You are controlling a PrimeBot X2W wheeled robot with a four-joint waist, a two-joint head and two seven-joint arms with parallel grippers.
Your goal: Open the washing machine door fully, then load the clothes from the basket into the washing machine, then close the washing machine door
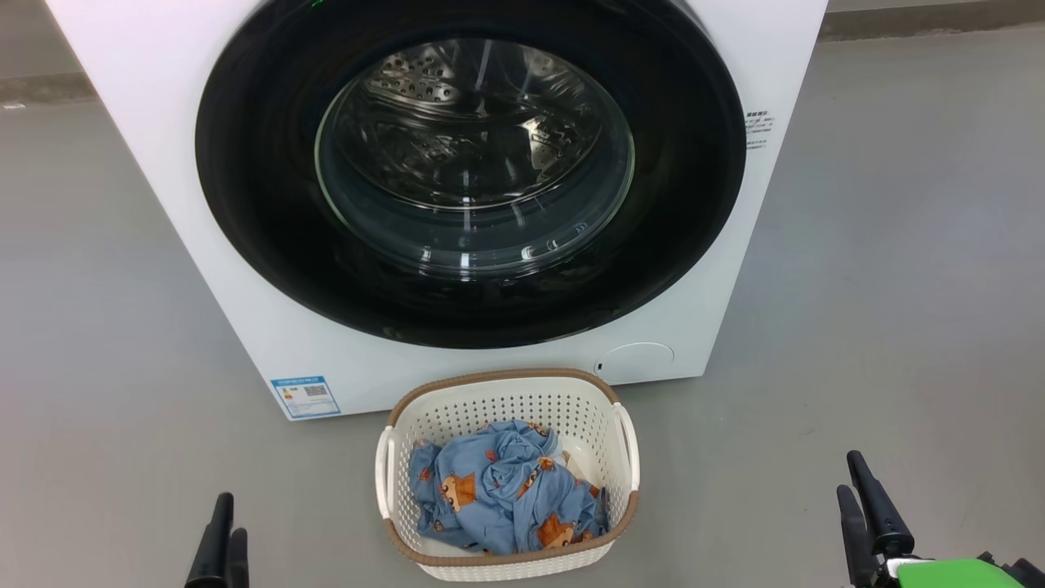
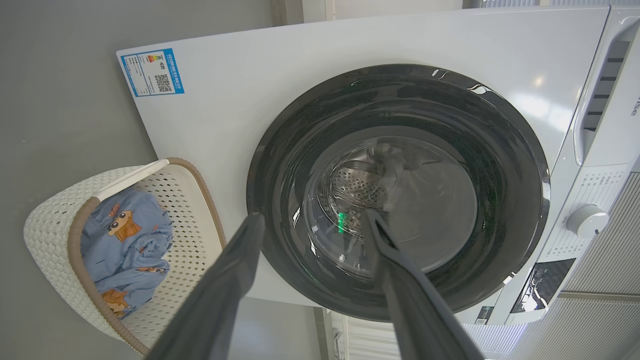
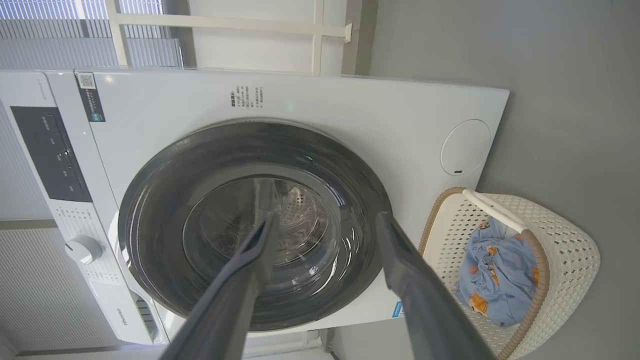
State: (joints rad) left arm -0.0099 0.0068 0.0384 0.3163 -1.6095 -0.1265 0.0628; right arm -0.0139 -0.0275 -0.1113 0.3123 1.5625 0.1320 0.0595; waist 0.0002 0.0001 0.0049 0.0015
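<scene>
Grey smooth floor (image 1: 98,392) spreads around the washing machine (image 1: 139,147), whose top is cut off by the upper edge of the head view. Its door (image 1: 253,212) sits shut, flush against the white front. Through the glass window (image 1: 473,155) the steel drum (image 1: 416,82) shows only in part, broken up by glare and reflections. A blue label (image 1: 305,397) sits at the machine's lower left corner, and the grey print (image 1: 759,129) near its right edge is too small to read. The basket (image 1: 506,377) stands on the floor just in front of the machine, below the door. The clothes (image 1: 490,490) lie bunched inside it towards the near side; a pale scrap (image 1: 571,467) peeks out beside the blue cloth, too little of it to tell what it is. The left gripper (image 1: 229,516) rises at the lower left, mostly cut off by the bottom edge; the left wrist view shows its fingers (image 2: 230,280) wide apart, holding nothing. The right gripper (image 1: 848,474) is at the lower right, well apart from the basket, its fingers (image 3: 410,280) likewise spread and empty, with a green part (image 1: 955,573) at its base half out of the picture
</scene>
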